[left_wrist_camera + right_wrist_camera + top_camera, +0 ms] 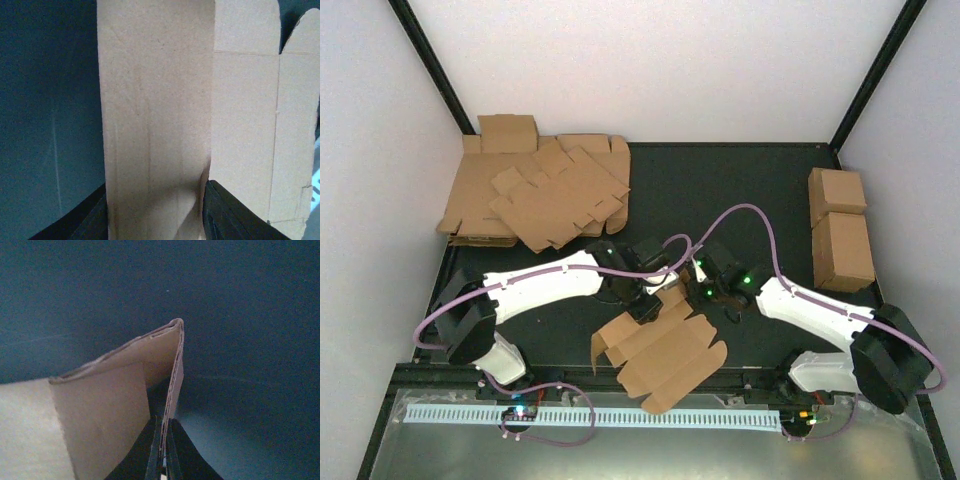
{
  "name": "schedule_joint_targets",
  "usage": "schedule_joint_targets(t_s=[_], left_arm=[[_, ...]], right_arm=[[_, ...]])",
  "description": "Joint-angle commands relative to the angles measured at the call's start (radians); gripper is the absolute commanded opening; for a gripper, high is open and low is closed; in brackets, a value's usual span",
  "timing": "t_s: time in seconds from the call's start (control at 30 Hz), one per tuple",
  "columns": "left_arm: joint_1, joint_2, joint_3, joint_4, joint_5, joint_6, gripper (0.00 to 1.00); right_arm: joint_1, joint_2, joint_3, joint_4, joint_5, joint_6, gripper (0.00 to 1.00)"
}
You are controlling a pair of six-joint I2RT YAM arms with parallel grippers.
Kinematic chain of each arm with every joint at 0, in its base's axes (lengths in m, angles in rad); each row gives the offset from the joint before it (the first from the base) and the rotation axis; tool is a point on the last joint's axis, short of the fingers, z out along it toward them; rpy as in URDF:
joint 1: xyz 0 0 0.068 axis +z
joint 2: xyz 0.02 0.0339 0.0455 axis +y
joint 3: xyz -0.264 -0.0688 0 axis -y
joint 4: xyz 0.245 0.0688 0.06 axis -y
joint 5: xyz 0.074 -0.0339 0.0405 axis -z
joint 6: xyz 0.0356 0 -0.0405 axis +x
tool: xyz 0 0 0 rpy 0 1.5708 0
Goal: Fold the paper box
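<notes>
- Lying in the lower middle of the top view, the paper box (665, 355) is a part-folded brown sheet on the dark table (720, 190).
- The left gripper (638, 288) sits at the sheet's upper left edge. In the left wrist view 1 panel fills the gap between the fingers (227, 215), which clamp it.
- The right gripper (718, 290) pinches 1 thin flap edge, seen at the bottom middle of the right wrist view.
- A heap of flat sheets (545, 195) lies upper left, and 2 cuboids (840, 225) stand at the right edge.

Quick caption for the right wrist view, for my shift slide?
Right gripper pinches a folded edge of the paper box above the dark table.
</notes>
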Motion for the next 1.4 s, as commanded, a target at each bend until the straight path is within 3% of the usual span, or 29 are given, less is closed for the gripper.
schedule_joint_targets(t_s=[0.0, 0.27, 0.57, 0.7, 0.77, 1.2, 1.37], left_arm=[[0.000, -0.037, 0.029, 0.129, 0.041, -0.018, 0.45], [0.001, -0.048, 0.001, 0.148, 0.018, -0.036, 0.45], [0.012, -0.039, 0.009, 0.099, -0.070, -0.056, 0.46], [0.012, -0.046, 0.000, 0.088, -0.059, -0.042, 0.65], [0.012, -0.046, -0.011, 0.083, -0.051, -0.028, 0.69], [0.000, -0.073, -0.069, 0.084, -0.036, 0.078, 0.73], [0.000, -0.073, -0.059, 0.071, -0.052, 0.089, 0.63]], right_arm=[[0.026, -0.015, -0.026, 0.092, -0.163, 0.048, 0.06], [0.026, -0.038, -0.037, 0.134, -0.247, 0.107, 0.06], [0.025, -0.094, -0.023, -0.033, -0.113, 0.056, 0.05], [0.025, -0.104, -0.024, -0.030, -0.096, 0.041, 0.04], [0.025, -0.105, -0.022, -0.022, -0.091, 0.034, 0.03], [0.025, -0.126, -0.030, 0.001, -0.072, 0.001, 0.02], [0.027, -0.132, -0.030, 0.008, -0.069, -0.009, 0.02]])
